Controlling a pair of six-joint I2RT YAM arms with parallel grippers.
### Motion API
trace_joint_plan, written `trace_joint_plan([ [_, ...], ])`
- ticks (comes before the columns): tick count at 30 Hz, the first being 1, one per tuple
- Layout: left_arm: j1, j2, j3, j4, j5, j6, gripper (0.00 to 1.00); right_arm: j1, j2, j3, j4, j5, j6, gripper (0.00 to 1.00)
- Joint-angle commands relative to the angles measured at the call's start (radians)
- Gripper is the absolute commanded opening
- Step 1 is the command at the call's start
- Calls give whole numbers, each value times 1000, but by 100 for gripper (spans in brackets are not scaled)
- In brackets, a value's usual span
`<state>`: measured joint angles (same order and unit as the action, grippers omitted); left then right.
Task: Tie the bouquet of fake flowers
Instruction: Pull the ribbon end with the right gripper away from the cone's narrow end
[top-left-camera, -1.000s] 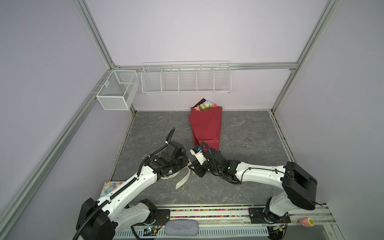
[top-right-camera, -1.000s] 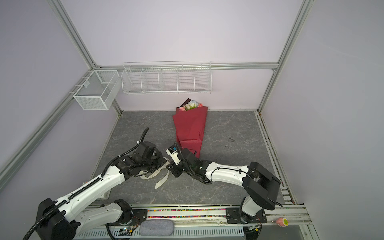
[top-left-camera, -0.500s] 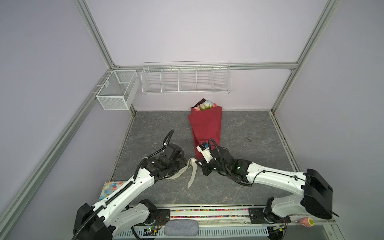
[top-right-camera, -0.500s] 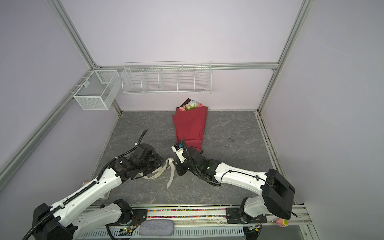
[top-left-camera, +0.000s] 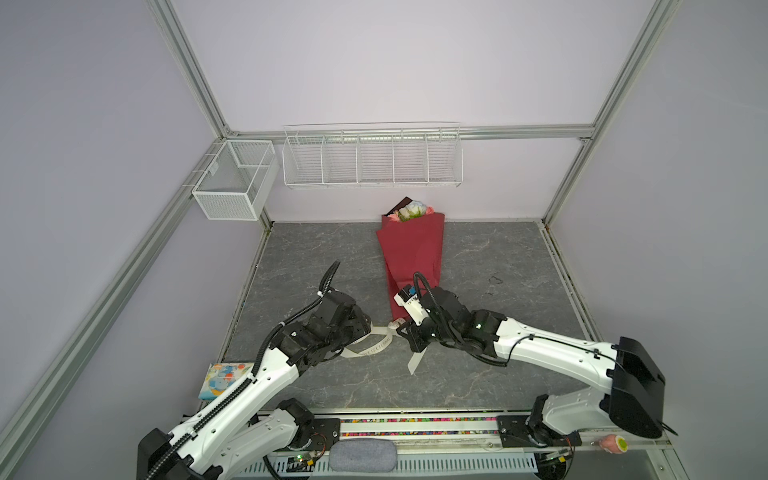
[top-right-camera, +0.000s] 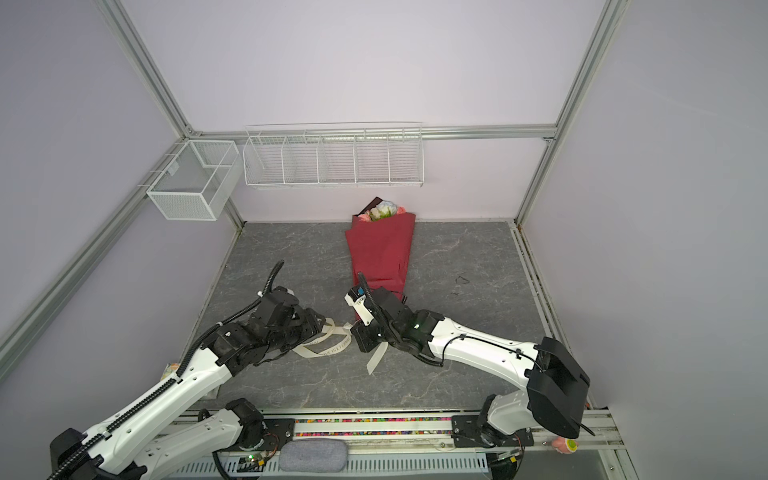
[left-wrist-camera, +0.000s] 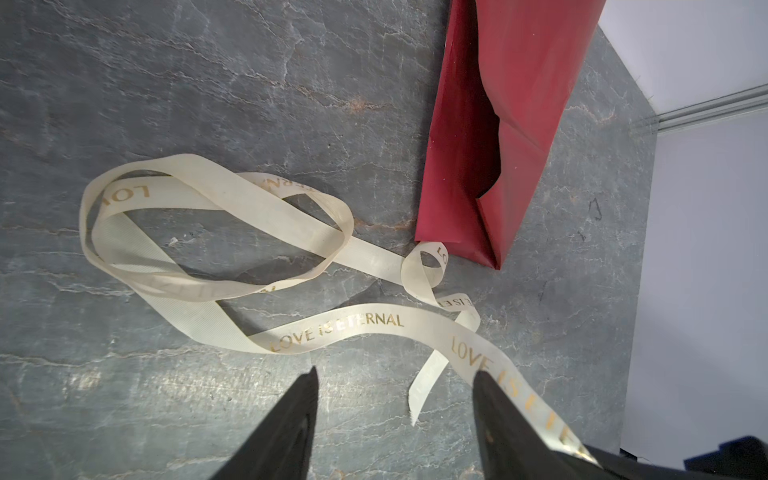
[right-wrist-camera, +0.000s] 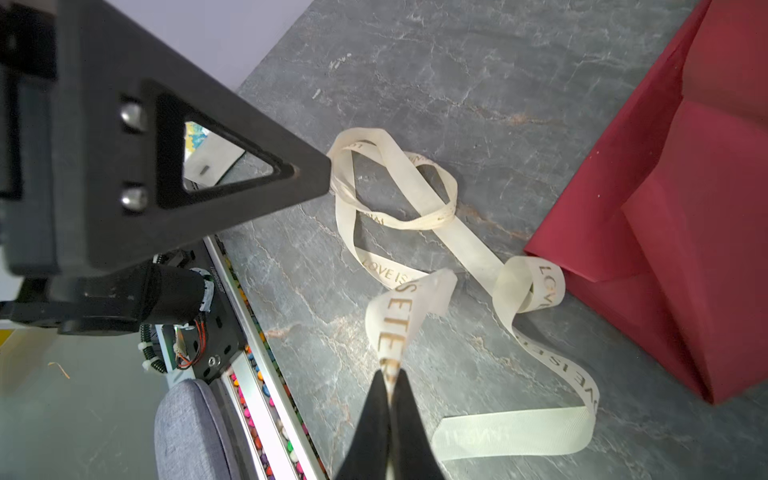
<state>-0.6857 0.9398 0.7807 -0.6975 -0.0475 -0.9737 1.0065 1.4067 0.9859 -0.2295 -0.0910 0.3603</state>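
The bouquet (top-left-camera: 411, 249) lies in the middle of both top views, a red paper cone with its flower heads against the back wall and its narrow tip pointing down the frame toward the two arms. Just off that tip a cream ribbon (top-left-camera: 374, 347) with gold lettering sprawls in loose loops on the grey table (top-left-camera: 498, 257), and its nearest curl sits right beside the paper tip. The right gripper (right-wrist-camera: 390, 374), at lower centre of the top views, is closed tight on the ribbon near one end, and that end stands up from the pinch. The left gripper (left-wrist-camera: 395, 374), left of centre, stands open, with a stretch of ribbon running past beyond one finger (left-wrist-camera: 498, 436). A white wire shelf (top-left-camera: 374, 158) hangs on the back wall above the flowers
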Motion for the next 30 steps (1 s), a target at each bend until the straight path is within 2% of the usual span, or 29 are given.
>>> trace_joint_plan([
  [1, 0, -7, -19, 30, 38, 45, 59, -15, -89, -15, -19, 32, 17, 6],
  [3, 0, -13, -30, 61, 67, 69, 59, -23, -184, -22, -28, 106, 23, 6],
  [5, 0, -20, -34, 76, 76, 82, 59, -37, -326, -29, -64, 246, 21, 6],
  [10, 0, -19, 0, 32, 23, 133, 60, -79, -692, 11, -289, 741, -8, 6],
  [11, 0, -14, 5, 24, 2, 146, 61, -83, -739, 27, -334, 810, -12, 6],
  [14, 4, 17, 18, 17, -49, 197, 64, -95, -807, 105, -512, 938, -78, 6],
  [17, 6, 84, 52, 9, -55, 245, 65, -95, -809, 167, -732, 1123, 30, 6],
  [21, 8, 214, 84, 34, -9, 273, 67, -95, -836, 175, -844, 1183, 131, 6],
  [26, 8, 391, 119, 29, 107, 254, 67, -95, -842, 156, -835, 1158, 131, 6],
  [30, -4, 462, 63, 132, 236, 222, 63, -95, -812, 142, -825, 1141, 110, 6],
])
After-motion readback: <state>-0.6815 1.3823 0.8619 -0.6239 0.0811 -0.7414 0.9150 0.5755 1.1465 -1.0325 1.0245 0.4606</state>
